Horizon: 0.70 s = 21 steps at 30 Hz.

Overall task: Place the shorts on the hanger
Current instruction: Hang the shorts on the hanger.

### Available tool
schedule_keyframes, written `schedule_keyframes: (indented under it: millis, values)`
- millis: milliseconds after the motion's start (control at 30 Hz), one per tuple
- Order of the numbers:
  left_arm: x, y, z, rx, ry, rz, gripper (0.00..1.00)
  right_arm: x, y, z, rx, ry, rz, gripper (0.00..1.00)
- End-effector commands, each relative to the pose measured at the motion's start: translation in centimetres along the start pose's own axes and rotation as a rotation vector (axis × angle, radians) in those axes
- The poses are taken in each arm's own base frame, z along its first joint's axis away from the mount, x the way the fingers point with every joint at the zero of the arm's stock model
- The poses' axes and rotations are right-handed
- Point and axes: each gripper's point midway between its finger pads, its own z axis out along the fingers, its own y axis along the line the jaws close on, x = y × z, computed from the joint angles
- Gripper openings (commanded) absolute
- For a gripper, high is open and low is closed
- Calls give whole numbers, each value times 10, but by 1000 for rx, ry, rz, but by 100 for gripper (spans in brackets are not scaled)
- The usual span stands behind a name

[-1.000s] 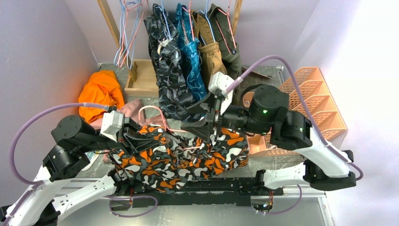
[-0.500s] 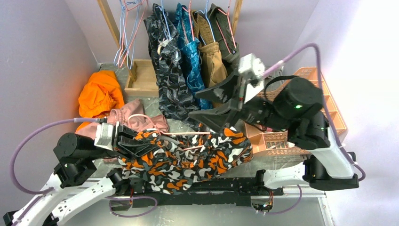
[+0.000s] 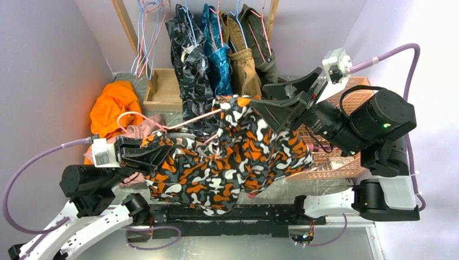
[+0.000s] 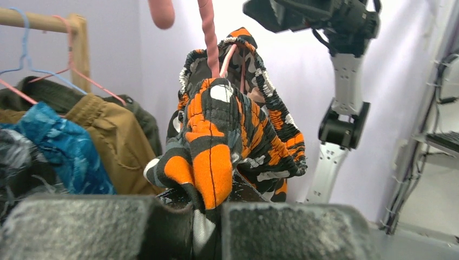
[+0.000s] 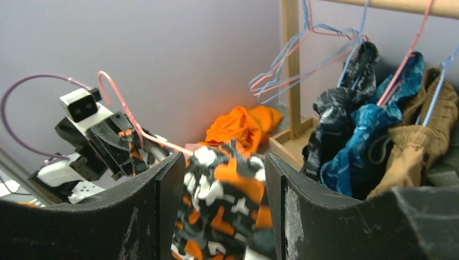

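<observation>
The orange, black, white and grey camo shorts [image 3: 233, 157] hang in the air, draped over the pink wire hanger [image 3: 187, 120]. The hanger's hook curls up at the left. My left gripper [image 3: 145, 154] is shut on a fold of the shorts [image 4: 216, 135]; the hanger wire [image 4: 209, 38] rises just above it. My right gripper [image 3: 261, 98] is at the raised right end of the shorts, fingers wide apart. In the right wrist view the shorts [image 5: 227, 206] fill the gap between its fingers [image 5: 219, 179], and the hanger [image 5: 130, 122] runs toward the left arm.
Behind is a wooden rail with hung garments [image 3: 216, 54] and light-blue hangers [image 3: 146, 32]. A wooden box [image 3: 162, 89], an orange garment [image 3: 113, 105] and pink shorts [image 3: 149, 125] lie at the back left. A peach basket [image 3: 373, 103] stands at the right.
Both arms rose. My right gripper swung up and to the right. The shorts and hanger rose a little more and now hang between the grippers.
</observation>
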Motion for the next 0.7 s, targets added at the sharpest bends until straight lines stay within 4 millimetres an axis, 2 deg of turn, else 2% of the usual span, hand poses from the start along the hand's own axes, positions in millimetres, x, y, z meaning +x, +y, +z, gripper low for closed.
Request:
schedule_keyframes:
  millis: [0, 167, 267, 400, 533, 667]
  values:
    - [-40, 20, -1, -124, -176, 56, 7, 19, -16, 3, 106, 62, 16, 59]
    - [-59, 34, -1, -200, -282, 86, 7, 18, -5, 14, 61, 74, 8, 59]
    - [-70, 36, 6, -202, -310, 109, 7, 22, 6, 24, 13, 102, -9, 61]
    - [-76, 32, 25, -164, -290, 134, 7, 26, 16, 42, -15, 118, -21, 62]
    - [-72, 31, 37, -138, -266, 132, 7, 28, 12, 57, 20, 96, -45, 62]
    - [-73, 32, 36, -143, -282, 124, 7, 34, -8, 63, 139, 99, -84, 62]
